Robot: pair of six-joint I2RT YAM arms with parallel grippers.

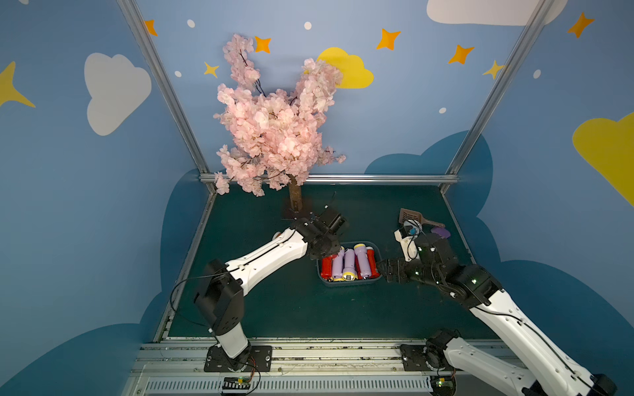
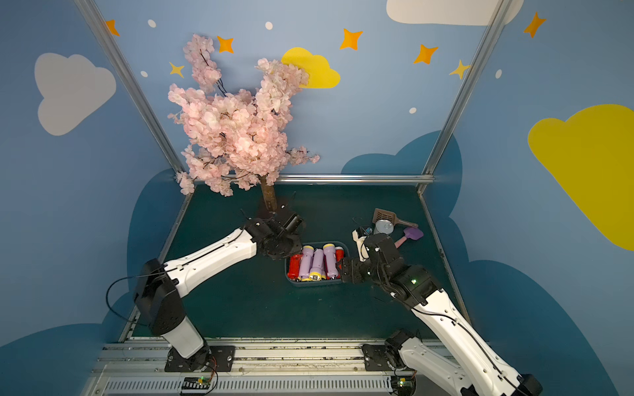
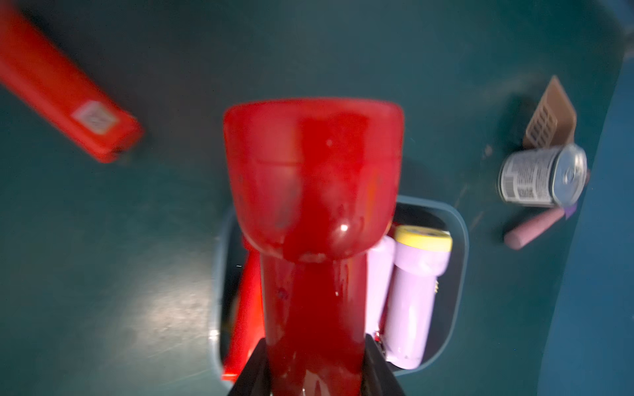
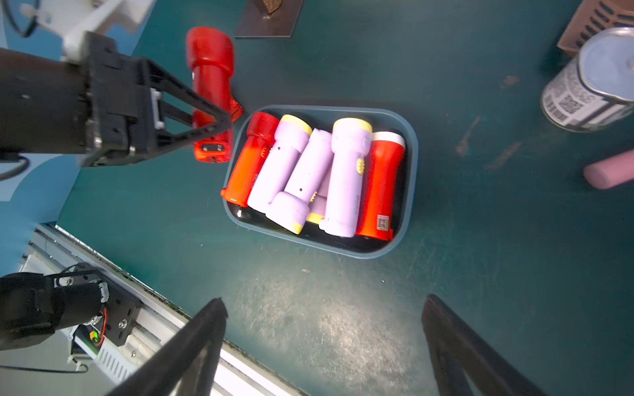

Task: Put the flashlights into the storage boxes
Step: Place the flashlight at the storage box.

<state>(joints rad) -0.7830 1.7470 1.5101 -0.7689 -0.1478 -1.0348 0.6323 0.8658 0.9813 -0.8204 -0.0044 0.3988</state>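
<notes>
Tub holds lilac torches + red torches, piled. L gripper clamps held torch, red, just beside tub; R gripper spread wide, empty, near tub

We see a silver can, a brown scoop and a pink-handled spatula clustered off beside the right jaws.

**Plastic shine, scuffed mat**

The red flashlight in my left gripper is glossy, wet-looking plastic. Near it the lilac flashlights look smooth satin, the tub duller plastic. Under my right gripper the mat is matt, scratched. Past it, a metal can, paper label.
</notes>
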